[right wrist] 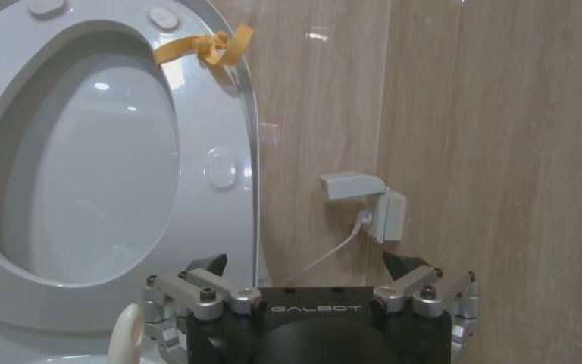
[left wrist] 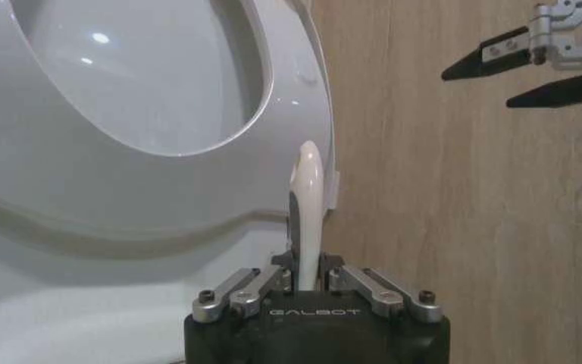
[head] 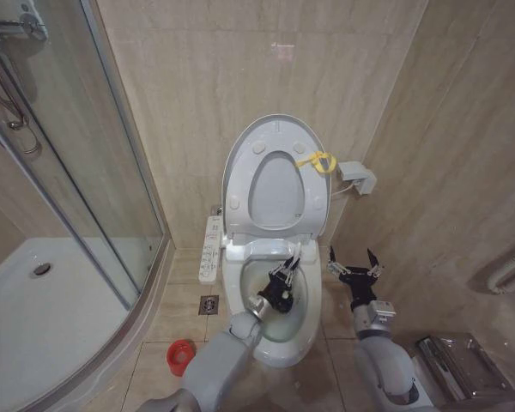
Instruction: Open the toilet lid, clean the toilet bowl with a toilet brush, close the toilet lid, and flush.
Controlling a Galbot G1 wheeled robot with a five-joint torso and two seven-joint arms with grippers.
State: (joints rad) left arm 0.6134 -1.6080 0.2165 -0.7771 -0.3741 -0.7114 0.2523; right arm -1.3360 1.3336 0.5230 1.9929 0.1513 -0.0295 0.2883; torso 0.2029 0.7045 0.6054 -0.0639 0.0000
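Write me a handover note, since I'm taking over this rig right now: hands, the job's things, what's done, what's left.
Left hand: shut on the toilet brush, over the toilet bowl; bristle head hidden.
Right hand: open, empty, beside the bowl at its right.
Toilet lid and seat ring: both raised against the wall, yellow loop at the lid's edge.
Red holder cup: on the floor, left of the toilet.
Done: lid open, brush in hand.
Left: scrubbing progress unclear; close lid, flush.

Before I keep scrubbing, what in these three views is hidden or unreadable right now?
- Black bristle head of the thin white toilet brush: hidden in the head view behind the left gripper; the left wrist view gives the handle alone.
- Stains in the white ceramic toilet bowl: largely covered by the left arm.
- Small red round holder cup: too small to see inside.
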